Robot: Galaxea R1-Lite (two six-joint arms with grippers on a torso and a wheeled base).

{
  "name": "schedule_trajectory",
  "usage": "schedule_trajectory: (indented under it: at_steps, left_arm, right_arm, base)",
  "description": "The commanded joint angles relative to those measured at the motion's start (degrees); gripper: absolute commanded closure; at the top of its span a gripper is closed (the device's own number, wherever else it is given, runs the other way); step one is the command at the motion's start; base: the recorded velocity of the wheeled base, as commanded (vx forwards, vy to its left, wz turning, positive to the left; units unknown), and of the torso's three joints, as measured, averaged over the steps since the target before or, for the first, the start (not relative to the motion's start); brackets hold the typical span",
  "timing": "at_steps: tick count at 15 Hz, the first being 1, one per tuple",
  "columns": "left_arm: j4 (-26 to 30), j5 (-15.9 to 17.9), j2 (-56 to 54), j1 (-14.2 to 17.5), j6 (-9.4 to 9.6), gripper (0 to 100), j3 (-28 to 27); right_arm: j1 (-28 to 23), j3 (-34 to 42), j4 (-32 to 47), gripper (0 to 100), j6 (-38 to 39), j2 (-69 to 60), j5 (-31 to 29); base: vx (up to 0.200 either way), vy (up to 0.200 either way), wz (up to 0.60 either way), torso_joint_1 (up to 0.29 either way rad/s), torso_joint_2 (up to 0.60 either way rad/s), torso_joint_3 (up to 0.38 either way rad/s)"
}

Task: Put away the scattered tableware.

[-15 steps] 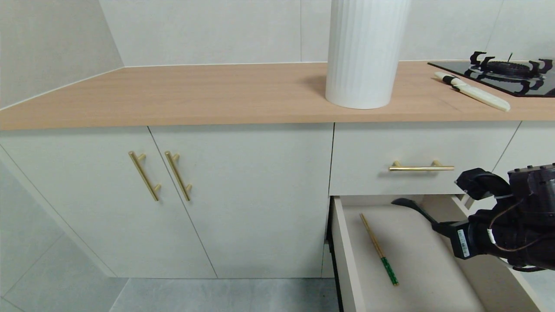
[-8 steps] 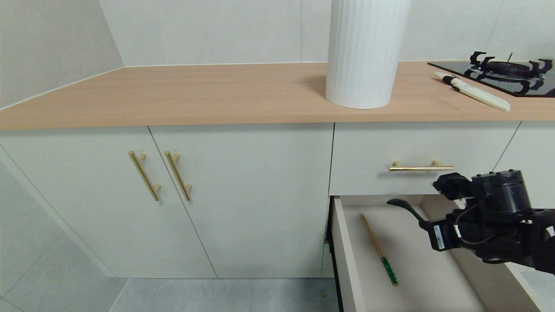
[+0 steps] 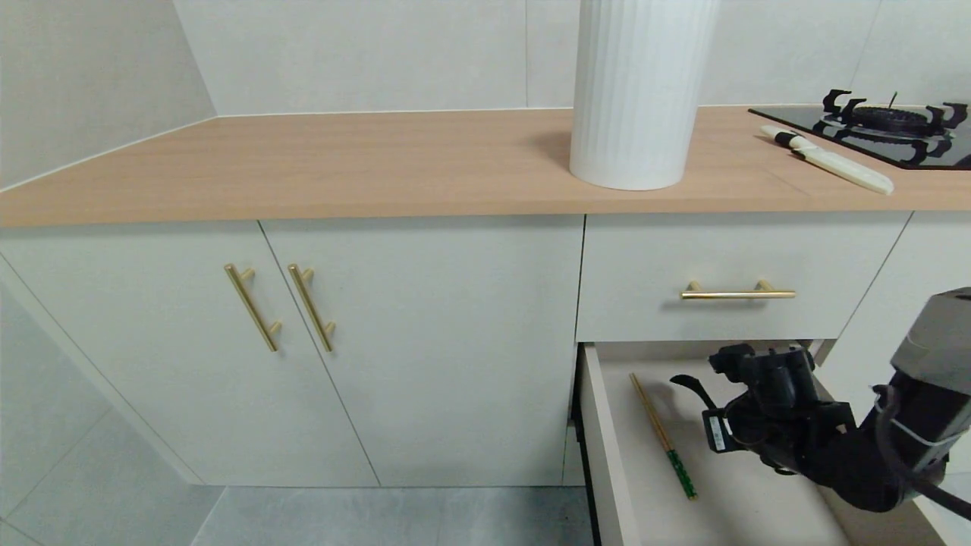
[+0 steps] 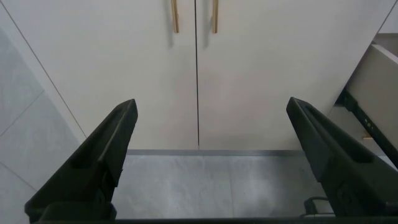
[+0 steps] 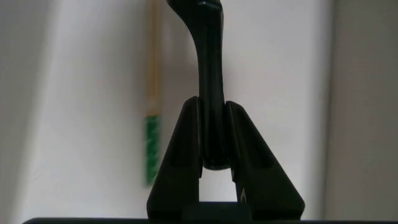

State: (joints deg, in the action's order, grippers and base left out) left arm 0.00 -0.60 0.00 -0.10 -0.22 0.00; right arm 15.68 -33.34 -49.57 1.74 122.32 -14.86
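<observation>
My right gripper (image 3: pixel 719 426) is shut on the handle of a black spoon (image 3: pixel 687 384) and holds it low over the open drawer (image 3: pixel 604 447). In the right wrist view the spoon (image 5: pixel 209 74) sticks out from between the pads of the gripper (image 5: pixel 213 158), bowl end away from me. A pair of wooden chopsticks (image 3: pixel 662 437) with green ends lies on the drawer floor just left of the spoon; the chopsticks (image 5: pixel 152 99) lie beside the spoon. A cream-bladed knife (image 3: pixel 828 160) lies on the counter at the right. My left gripper (image 4: pixel 211 111) is open, facing the cabinet doors (image 4: pixel 249 74).
A tall white ribbed vase (image 3: pixel 637 91) stands on the wooden counter (image 3: pixel 341 163) above the drawer. A black gas hob (image 3: pixel 887 125) sits at the far right. A closed drawer with a gold handle (image 3: pixel 737 293) is just above the open one.
My right gripper has carried the spoon leftward and down, deeper into the open drawer and closer to the chopsticks. The chopsticks and knife stayed put.
</observation>
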Motion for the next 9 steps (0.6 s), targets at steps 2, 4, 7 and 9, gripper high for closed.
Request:
schedule_trajectory:
  at_steps: [2, 4, 7, 9]
  left_arm:
    - [0.00, -0.02, 0.00, 0.01, -0.04, 0, 0.00]
    - [0.00, -0.02, 0.00, 0.01, -0.04, 0, 0.00]
    - [0.00, -0.02, 0.00, 0.01, 0.04, 0, 0.00]
    - [0.00, -0.02, 0.00, 0.01, -0.04, 0, 0.00]
  right_arm:
    - [-0.03, -0.06, -2.46, 100, -0.07, 8.72, -1.75]
    - [-0.03, -0.23, -2.46, 100, -0.07, 9.87, -1.84]
    - [-0.03, -0.15, -2.38, 100, -0.16, 10.22, -1.84]
    - [-0.03, -0.15, -2.46, 100, -0.16, 9.95, -1.84]
  base:
    - [0.000, 0.000, 0.00, 0.000, 0.00, 0.000]
    - [0.000, 0.000, 0.00, 0.000, 0.00, 0.000]
    - [0.000, 0.000, 0.00, 0.000, 0.00, 0.000]
    - [0.000, 0.000, 0.00, 0.000, 0.00, 0.000]
